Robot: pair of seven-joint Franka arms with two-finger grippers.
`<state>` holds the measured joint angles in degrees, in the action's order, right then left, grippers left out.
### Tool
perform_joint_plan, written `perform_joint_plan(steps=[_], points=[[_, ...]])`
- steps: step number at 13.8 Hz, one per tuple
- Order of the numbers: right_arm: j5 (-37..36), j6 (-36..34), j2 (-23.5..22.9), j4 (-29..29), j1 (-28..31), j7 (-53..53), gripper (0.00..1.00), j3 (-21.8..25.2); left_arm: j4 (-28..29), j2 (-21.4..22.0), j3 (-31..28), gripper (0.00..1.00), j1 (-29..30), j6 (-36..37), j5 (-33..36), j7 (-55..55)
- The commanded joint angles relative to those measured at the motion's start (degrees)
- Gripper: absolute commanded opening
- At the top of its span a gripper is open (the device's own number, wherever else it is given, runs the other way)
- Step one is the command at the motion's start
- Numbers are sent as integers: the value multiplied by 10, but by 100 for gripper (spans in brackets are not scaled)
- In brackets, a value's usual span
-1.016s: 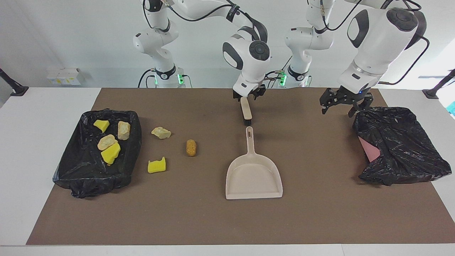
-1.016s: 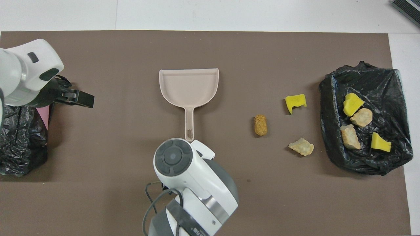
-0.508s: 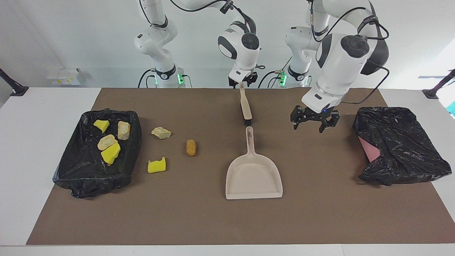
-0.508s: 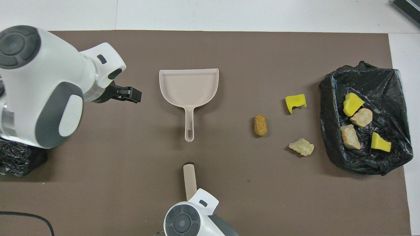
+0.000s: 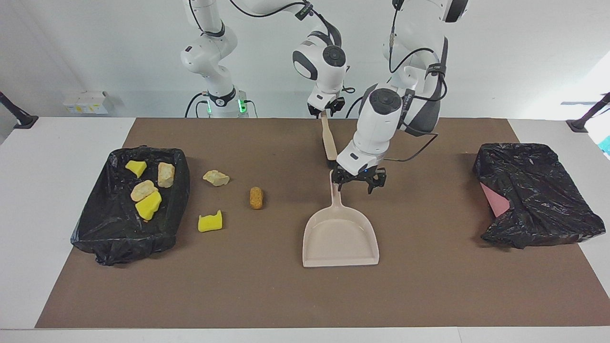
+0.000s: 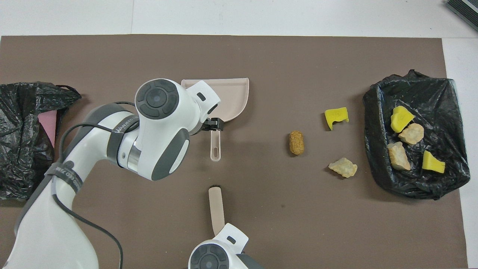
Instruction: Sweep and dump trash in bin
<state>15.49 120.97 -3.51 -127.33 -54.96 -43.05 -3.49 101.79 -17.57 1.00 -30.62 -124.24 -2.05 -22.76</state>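
The left gripper [image 5: 357,179] hangs with fingers apart over the dustpan's [image 5: 340,238] handle — it should settle squarely astride it before pinching. The right gripper [image 5: 326,108], still closing on the brush [image 5: 328,141], waits nearer the robots. Three trash bits [image 5: 256,197] lie on the mat — four more in the bin [image 5: 102,228].
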Motion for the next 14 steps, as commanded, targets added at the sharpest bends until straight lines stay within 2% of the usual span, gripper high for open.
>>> perform_joint_plan(steps=[1,4,5,7,8,9,14], points=[[15,4,16,-12,-1,-36,0,-1,38,9,-11,100,-26,-30,1,-14],[15,-7,17,-12,-1,-55,0,-3,38,-13,-11,100,-49,-40,2,-43],[13,-8,19,-12,-1,-101,0,-3,36,-14,-12,96,-51,-36,3,-53],[-5,-46,32,-16,-11,-144,0,-3,31,-17,-12,73,-51,-37,6,-54],[-32,-75,39,-17,-13,-166,0,-3,29,-19,-13,29,-51,-37,14,-54],[-57,-97,57,-24,-11,-188,0,-3,29,-19,-11,0,-43,-47,28,-47],[-88,-165,233,-149,69,-161,0,-3,12,-16,-15,0,-37,-51,41,-35]])
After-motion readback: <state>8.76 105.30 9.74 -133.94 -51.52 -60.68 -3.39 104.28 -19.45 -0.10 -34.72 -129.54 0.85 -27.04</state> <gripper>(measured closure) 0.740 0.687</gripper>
